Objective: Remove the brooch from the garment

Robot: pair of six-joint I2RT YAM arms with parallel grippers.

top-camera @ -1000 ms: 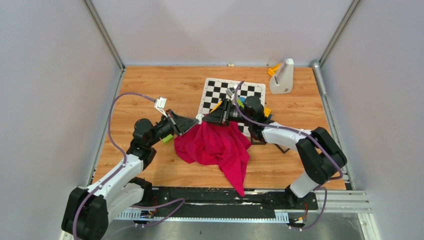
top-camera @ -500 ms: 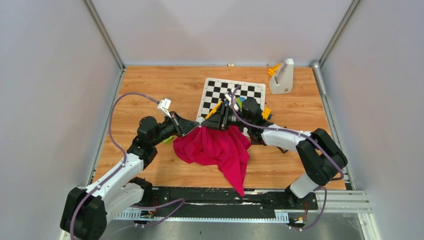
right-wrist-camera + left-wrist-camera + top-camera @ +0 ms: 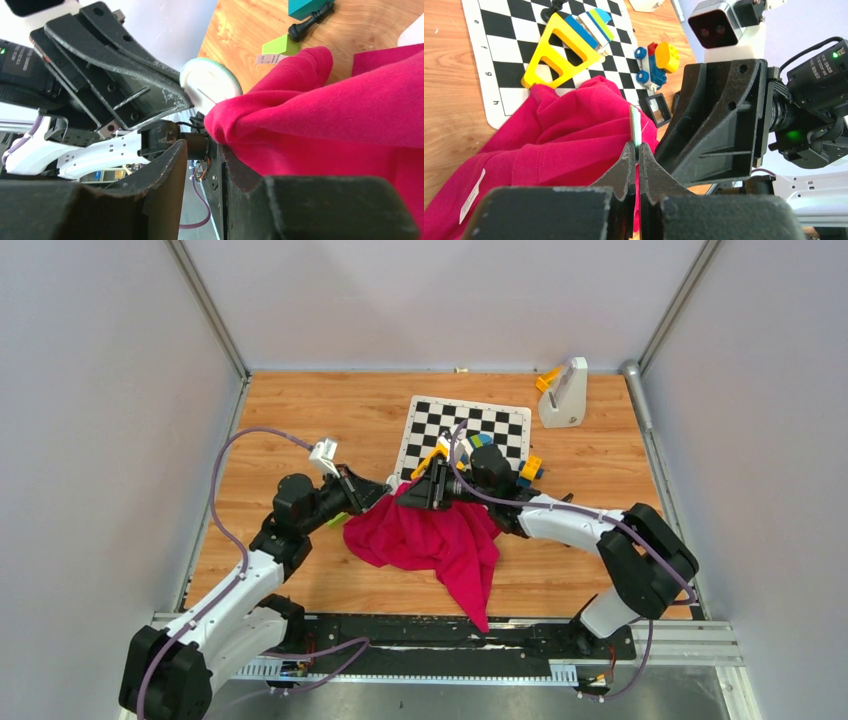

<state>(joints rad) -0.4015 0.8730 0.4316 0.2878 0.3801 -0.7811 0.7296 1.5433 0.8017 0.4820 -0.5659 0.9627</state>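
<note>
A wooden table (image 3: pixel 300 420) seen from above, with a pink garment (image 3: pixel 440 540) heaped at its middle and one corner trailing toward the near edge. Two robot arms meet at the heap's far-left peak. Over the last second the right gripper has moved down and toward the near edge. The two grippers now sit almost tip to tip, with the peak of the cloth drawn up between them.

The left gripper (image 3: pixel 635 150) is clamped shut on the brooch (image 3: pixel 210 82), a small pale disc with a greenish rim, held by its edge (from the left wrist it shows only as a thin sliver). The right gripper (image 3: pixel 200 150) has its jaws partly apart with a fold of cloth at their tips; whether they pinch it cannot be told.

The disc touches that fold, so it does not look free yet. The cloth probably needs a firm hold before the disc is pulled away.
</note>
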